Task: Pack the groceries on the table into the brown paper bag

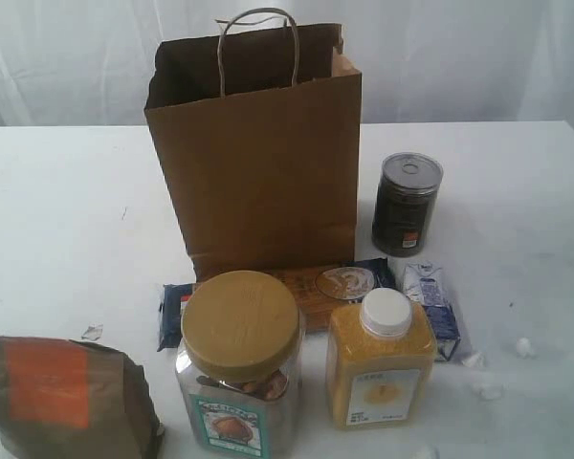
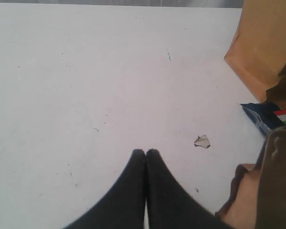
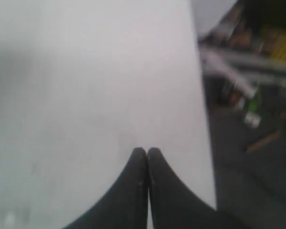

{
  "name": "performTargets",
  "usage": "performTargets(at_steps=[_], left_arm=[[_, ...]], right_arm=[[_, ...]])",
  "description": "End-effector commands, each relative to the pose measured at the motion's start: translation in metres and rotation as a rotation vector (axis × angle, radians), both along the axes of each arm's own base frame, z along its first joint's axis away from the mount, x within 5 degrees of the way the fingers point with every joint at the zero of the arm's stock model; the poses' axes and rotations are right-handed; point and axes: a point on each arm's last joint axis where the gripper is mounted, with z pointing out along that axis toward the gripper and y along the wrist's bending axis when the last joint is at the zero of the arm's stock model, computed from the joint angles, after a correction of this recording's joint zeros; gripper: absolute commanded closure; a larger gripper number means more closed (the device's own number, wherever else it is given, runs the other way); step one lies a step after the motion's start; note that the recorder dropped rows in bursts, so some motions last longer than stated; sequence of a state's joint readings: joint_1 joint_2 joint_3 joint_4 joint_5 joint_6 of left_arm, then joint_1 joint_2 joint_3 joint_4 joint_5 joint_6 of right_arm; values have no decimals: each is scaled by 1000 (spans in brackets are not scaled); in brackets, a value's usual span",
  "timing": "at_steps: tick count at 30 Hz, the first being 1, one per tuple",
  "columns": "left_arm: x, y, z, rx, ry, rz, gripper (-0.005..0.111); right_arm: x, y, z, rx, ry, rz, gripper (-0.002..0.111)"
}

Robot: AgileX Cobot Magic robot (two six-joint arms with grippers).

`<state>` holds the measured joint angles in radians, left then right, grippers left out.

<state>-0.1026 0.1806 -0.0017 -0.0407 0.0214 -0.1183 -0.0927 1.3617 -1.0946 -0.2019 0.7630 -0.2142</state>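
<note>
**Poised to start packing**

Brown paper bag [image 1: 258, 163] upright at mid-desk, mouth open for loading from above; jar [image 1: 239, 363], yellow bottle [image 1: 381, 363], spaghetti packet [image 1: 306, 287] and carton [image 1: 432, 301] clustered in front, can [image 1: 407, 206] beside, pouch [image 1: 62, 397] apart at the left; left end effector [image 2: 146, 152] and right end effector [image 3: 147, 151] both pressed together, empty, over the speckled white desk [image 1: 57, 210]; pale curtain behind

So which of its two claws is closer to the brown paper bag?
Left. The left gripper hovers over the table with the brown paper bag in its view. The right gripper is by the table's edge, no bag in sight.
</note>
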Motion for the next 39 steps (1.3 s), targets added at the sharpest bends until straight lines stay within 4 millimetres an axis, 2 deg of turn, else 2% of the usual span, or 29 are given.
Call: performTargets(at_steps=[1, 4, 6, 11, 14, 17, 21, 23, 26, 34, 39], left_arm=[[-1, 0, -1, -15, 4, 2, 107], [-1, 0, -1, -15, 4, 2, 107], [-1, 0, -1, -15, 4, 2, 107], [-1, 0, -1, -15, 4, 2, 107], [-1, 0, -1, -15, 4, 2, 107], [-1, 0, -1, -15, 4, 2, 107], [-1, 0, -1, -15, 4, 2, 107], [-1, 0, -1, -15, 4, 2, 107], [-1, 0, -1, -15, 4, 2, 107], [-1, 0, -1, -15, 4, 2, 107], [-1, 0, -1, -15, 4, 2, 107]], right_arm=[[-17, 30, -19, 120, 396, 287, 108], [-22, 65, -6, 301, 326, 461, 108], [-28, 88, 3, 346, 273, 619, 108], [-55, 130, 16, 233, 253, 1022, 105], [-72, 149, 20, 190, 253, 1183, 92], [-82, 165, 20, 164, 262, 1269, 69], [-88, 177, 14, 110, 300, 1340, 38], [-84, 181, 8, 77, 278, 1337, 33], [-74, 183, -6, 30, 248, 1326, 32], [-63, 187, -46, 32, 329, 1295, 32], [-54, 190, -59, 21, 305, 1272, 32]])
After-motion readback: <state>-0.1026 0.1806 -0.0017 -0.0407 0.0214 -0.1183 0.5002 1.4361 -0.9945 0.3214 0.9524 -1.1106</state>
